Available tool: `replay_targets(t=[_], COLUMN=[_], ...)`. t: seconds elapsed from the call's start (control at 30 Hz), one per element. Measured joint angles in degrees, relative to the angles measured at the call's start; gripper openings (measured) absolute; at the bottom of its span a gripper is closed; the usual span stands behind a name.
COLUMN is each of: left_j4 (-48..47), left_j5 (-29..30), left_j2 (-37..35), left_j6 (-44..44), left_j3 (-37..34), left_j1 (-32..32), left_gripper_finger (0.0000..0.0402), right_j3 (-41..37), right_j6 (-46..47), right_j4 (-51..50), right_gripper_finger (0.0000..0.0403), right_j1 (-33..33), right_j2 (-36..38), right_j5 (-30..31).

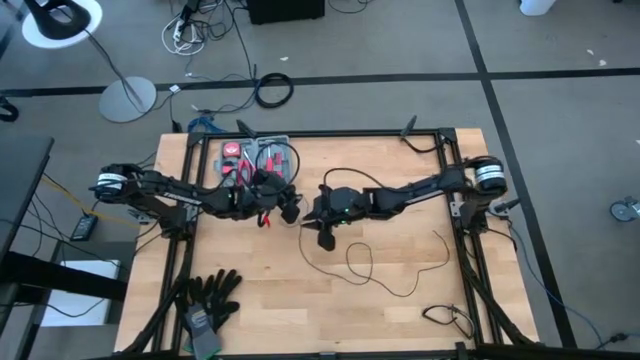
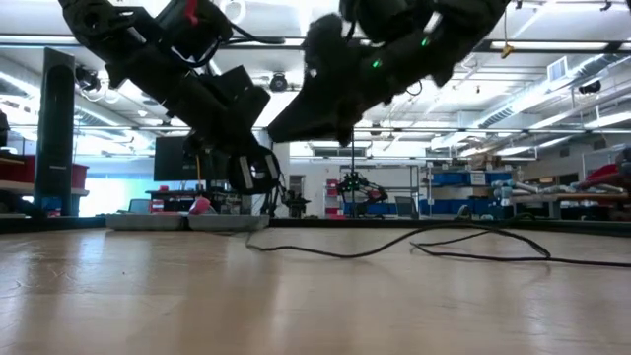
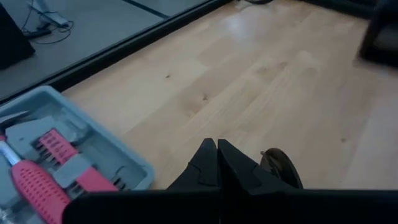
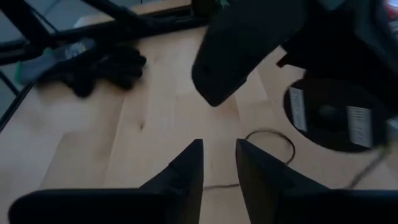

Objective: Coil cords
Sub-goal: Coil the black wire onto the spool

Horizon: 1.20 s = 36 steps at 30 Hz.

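A grey tool tray (image 1: 258, 158) is seen at eleven o'clock on the table (image 1: 400, 300); black gloves (image 1: 207, 297) are seen at seven.

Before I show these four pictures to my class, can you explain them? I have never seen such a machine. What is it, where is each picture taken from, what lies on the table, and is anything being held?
It is a robot with two dark arms at a wooden table. One picture looks straight down, one looks level across the tabletop, and two come from cameras on the wrists. The left gripper and right gripper meet near the table's middle. On the table lie a thin black cord in loose loops, a grey tool tray with red-handled tools, and black gloves. The left gripper's fingers are shut; a small round dark thing sits right beside them, but whether it is held is unclear. The right gripper's fingers stand slightly apart and hold nothing visible.
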<state>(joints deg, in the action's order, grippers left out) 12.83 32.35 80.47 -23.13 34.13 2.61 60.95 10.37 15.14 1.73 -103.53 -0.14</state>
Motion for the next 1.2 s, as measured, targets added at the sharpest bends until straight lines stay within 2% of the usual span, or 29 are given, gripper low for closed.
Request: replay_targets(t=[0.17,0.33,0.43,0.53,0.63,0.7,0.77,0.83,0.9,0.97,1.2], left_j4=[-2.2,-2.7,-2.7,-2.6,-2.4,-2.0,-1.5,-0.9,1.2,3.3,5.9], left_j5=[1.1,1.7,2.0,2.0,2.0,2.0,2.0,2.0,2.0,2.0,2.3], left_j2=[0.0,0.0,0.0,0.0,0.0,0.0,0.0,0.0,0.0,-0.1,-0.1], left_j6=[-1.2,-1.8,-1.8,-1.8,-1.9,-1.8,-1.8,-1.8,-1.2,-0.8,0.5], left_j3=[0.0,0.0,0.0,0.0,0.0,0.0,0.0,0.0,0.0,0.0,0.0], left_j1=[0.0,0.0,0.0,0.0,0.0,0.0,0.0,0.0,0.0,0.0,0.0], left_gripper_finger=[0.0000,0.0000,0.0000,0.0000,0.0000,0.0000,0.0000,0.0000,0.0000,0.0000,0.0000], right_j3=[0.0,-0.5,-5.0,-13.4,-25.6,-35.4,-43.9,-48.6,-49.0,-46.1,-30.7], right_j6=[-0.3,2.2,6.0,11.8,18.3,20.2,20.5,20.5,19.6,18.3,15.0], right_j4=[-13.4,-30.4,-33.0,-30.1,-17.8,-0.1,21.0,37.9,49.3,54.6,55.0], right_gripper_finger=[0.0088,0.0080,0.0071,0.0060,0.0051,0.0047,0.0047,0.0048,0.0051,0.0057,0.0085], right_j1=[1.4,5.3,9.3,14.2,19.3,21.5,21.5,19.7,17.3,14.9,9.8], right_j2=[7.7,13.6,17.9,23.6,29.6,30.9,28.7,23.2,16.4,9.8,-8.3], right_j5=[3.6,15.0,23.7,32.4,42.1,46.7,47.5,46.3,45.2,45.0,42.3])
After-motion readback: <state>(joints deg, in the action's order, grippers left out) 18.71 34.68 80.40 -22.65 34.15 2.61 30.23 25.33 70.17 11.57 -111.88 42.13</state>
